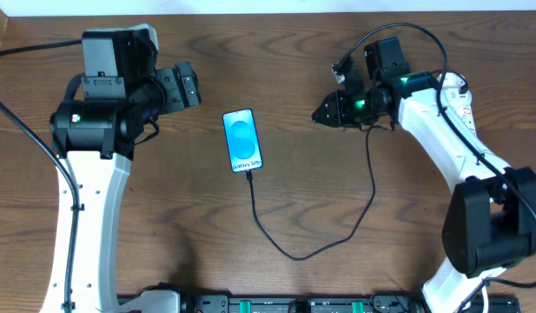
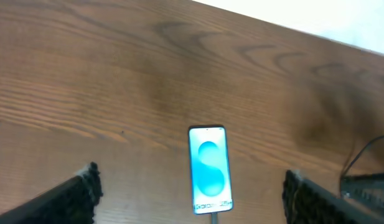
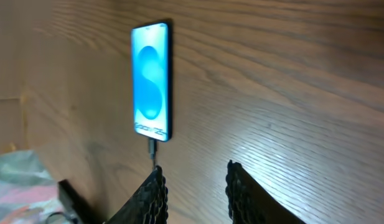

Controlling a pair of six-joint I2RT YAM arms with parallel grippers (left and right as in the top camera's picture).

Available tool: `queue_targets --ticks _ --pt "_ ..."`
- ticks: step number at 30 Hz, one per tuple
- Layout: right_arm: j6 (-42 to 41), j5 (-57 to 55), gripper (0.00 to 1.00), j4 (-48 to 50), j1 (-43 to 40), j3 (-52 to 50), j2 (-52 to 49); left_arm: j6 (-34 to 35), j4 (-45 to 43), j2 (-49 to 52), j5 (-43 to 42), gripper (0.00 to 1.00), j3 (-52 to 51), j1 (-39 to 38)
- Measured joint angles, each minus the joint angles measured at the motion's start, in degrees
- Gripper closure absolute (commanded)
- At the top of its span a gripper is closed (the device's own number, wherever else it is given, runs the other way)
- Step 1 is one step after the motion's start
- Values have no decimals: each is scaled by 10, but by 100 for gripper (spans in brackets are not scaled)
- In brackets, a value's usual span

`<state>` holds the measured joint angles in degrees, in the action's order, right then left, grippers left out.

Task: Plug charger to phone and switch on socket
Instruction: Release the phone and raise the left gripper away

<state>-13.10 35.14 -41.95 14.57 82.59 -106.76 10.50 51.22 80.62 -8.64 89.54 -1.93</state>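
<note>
Overhead, the left arm, white links on black joints, bends in from the phone's [image 1: 242,141] left. The left gripper [image 1: 188,87] is up-left of the phone and apart from it. The slim, blue-lit slab lies flat on the brown wood-grain table [image 1: 276,52]. The charger [image 1: 294,255], a thin black cable, leaves the phone's bottom edge, loops away, then climbs toward the right gripper [image 1: 324,113], well to the phone's right.

From the left wrist, the ribbed black fingers [image 2: 79,193] are spread wide either side of the phone, released and empty.

From the right wrist, the knurled pads [image 3: 148,196] stand slightly apart below the phone, with bare wood between them and nothing grasped.
</note>
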Motion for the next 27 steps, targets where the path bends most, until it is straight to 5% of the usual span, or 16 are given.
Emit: queue_targets --ticks 14,21,27 --pt "6 -104 85 -64 -92 1 172 0 0 0 0 3 0 0" --pt "18 -110 99 -113 -168 1 178 0 0 0 0 3 0 0" --pt "21 -108 99 -114 -224 1 178 0 0 0 0 3 0 0"
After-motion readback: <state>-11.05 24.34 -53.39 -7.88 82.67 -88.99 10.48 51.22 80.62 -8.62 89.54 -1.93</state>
